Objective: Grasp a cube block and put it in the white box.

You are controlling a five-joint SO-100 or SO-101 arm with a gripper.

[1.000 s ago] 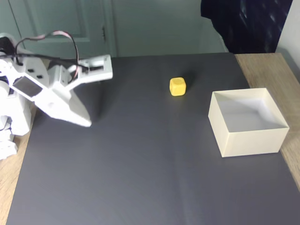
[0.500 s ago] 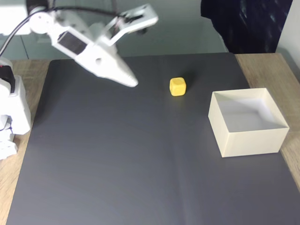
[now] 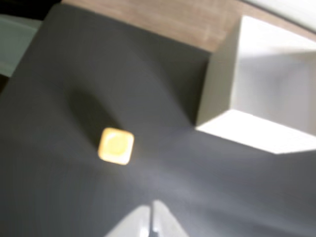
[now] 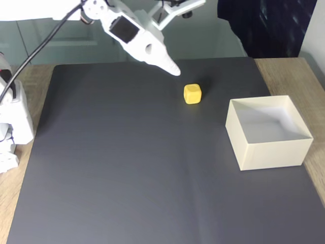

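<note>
Pincer swung up/right, near cube block; open, clear of white box.

In the fixed view, the cube block rests on the mat covering the desk. The white box sits to its right and nearer the camera, well apart. The pincer hangs left of the cube, apparently above the mat.

- In the wrist view the whole picture is blurred; the white box runs off the right edge.
- The jaws' tips barely enter at the bottom edge.
- In the fixed view the arm is cut by the top edge.
</note>
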